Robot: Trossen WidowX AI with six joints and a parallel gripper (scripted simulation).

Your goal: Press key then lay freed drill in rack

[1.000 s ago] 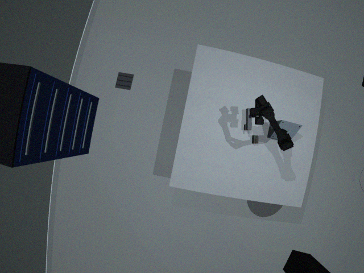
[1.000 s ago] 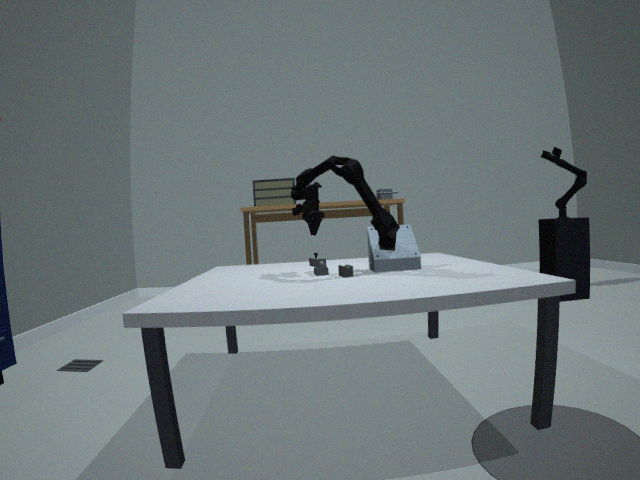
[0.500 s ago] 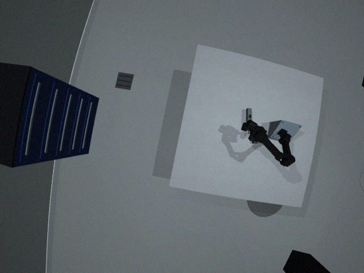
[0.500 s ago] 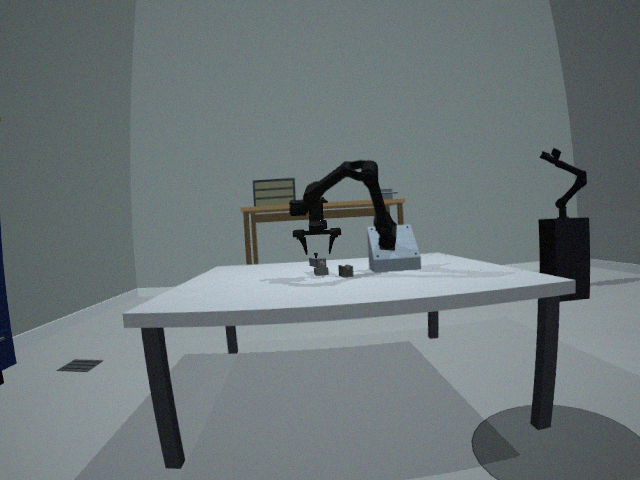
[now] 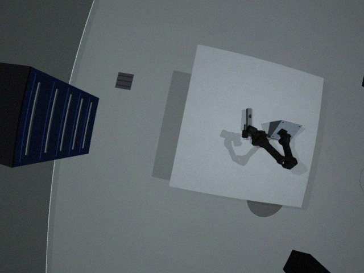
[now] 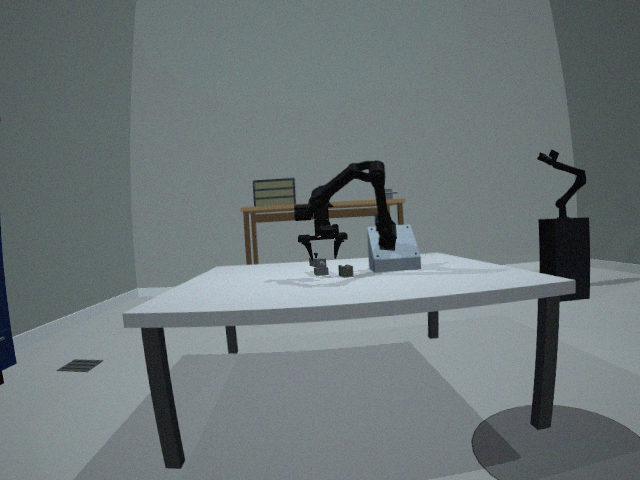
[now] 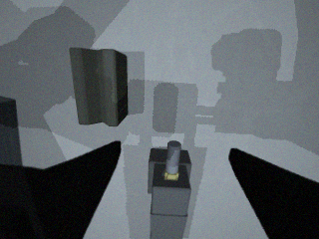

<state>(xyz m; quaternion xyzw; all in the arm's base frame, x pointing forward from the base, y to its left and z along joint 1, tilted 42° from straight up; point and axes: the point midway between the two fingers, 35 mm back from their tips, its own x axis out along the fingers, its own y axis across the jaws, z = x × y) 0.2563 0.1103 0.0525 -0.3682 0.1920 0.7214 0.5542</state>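
My gripper (image 7: 174,149) (image 6: 323,259) is open and empty, its two fingers wide apart above the drill. The drill (image 7: 173,158), a short grey cylinder with a yellow collar at its foot, stands upright at one end of the long grey holder (image 7: 169,201) (image 5: 249,120) (image 6: 321,270). The fingertips are on either side of the drill without touching it. A dark patch (image 5: 249,116) on the holder may be the key; I cannot tell. The rack (image 7: 95,90) (image 6: 345,270), a small olive block with a groove, sits beside the holder; the arm hides it in the top view.
A pale blue slanted box (image 6: 398,263) (image 5: 289,126) stands near the arm's base on the white table (image 6: 232,299) (image 5: 217,88). A blue cabinet (image 5: 64,117) stands off the table. A wooden bench (image 6: 323,206) is behind, and a dark pedestal (image 6: 563,253) with another arm is at the right.
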